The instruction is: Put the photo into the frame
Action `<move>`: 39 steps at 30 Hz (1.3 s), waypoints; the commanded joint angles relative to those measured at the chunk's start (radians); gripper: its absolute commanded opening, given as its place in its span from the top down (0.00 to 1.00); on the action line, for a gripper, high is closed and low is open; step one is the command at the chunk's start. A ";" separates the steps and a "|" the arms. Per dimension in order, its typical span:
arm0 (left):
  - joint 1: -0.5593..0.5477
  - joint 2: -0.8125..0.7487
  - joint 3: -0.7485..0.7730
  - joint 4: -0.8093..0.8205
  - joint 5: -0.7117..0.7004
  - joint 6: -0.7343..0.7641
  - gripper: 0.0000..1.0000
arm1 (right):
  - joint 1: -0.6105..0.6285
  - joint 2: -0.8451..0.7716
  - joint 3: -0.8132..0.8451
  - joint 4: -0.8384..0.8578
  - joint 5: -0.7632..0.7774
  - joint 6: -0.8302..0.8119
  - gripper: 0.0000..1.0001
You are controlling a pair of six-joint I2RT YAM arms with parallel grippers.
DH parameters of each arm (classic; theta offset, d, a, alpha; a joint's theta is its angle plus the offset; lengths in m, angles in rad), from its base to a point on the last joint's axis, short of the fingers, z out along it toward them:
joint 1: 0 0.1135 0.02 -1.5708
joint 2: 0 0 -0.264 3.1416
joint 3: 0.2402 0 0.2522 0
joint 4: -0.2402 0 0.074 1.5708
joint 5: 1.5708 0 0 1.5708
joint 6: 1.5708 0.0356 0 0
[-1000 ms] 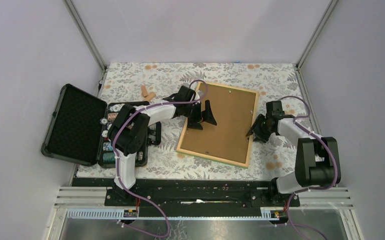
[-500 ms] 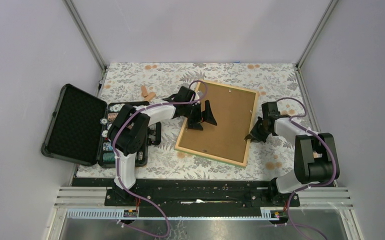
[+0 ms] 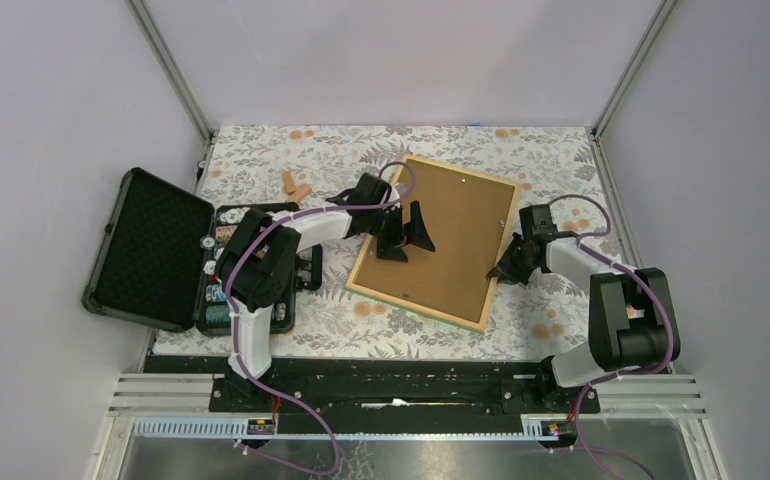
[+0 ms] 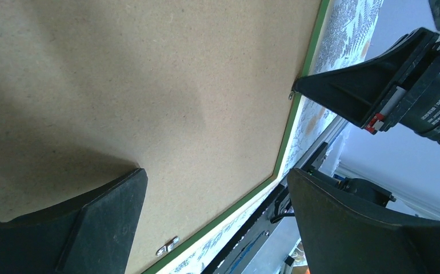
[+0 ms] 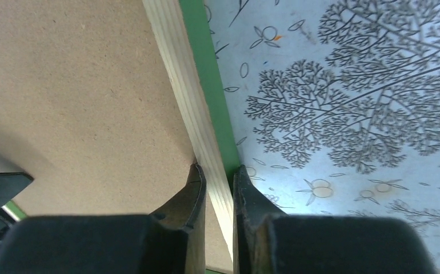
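Frame [image 5: 175, 74], back up on counter [image 3: 261, 150]: my right gripper [image 5: 216, 172] clamps its edge; my left gripper [image 4: 215, 174] gapes wide over its backing [image 4: 149, 85]

Lab test cell, plain enclosure walls [image 3: 391, 60], aluminium base rails [image 3: 161, 396]

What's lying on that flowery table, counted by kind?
Picture frame: 1
Black case of poker chips: 1
Small tan pieces: 2
Total: 4
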 commanded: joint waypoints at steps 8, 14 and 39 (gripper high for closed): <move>-0.011 -0.166 0.040 -0.087 -0.174 0.175 0.01 | -0.007 0.089 0.094 -0.281 0.056 -0.362 1.00; 0.037 -0.216 0.036 -0.118 -0.277 0.189 0.01 | -0.006 0.080 0.157 -0.318 -0.018 -0.459 1.00; 0.071 -0.231 -0.009 -0.057 -0.204 0.133 0.01 | 0.002 -0.012 0.275 -0.372 0.064 -0.370 0.57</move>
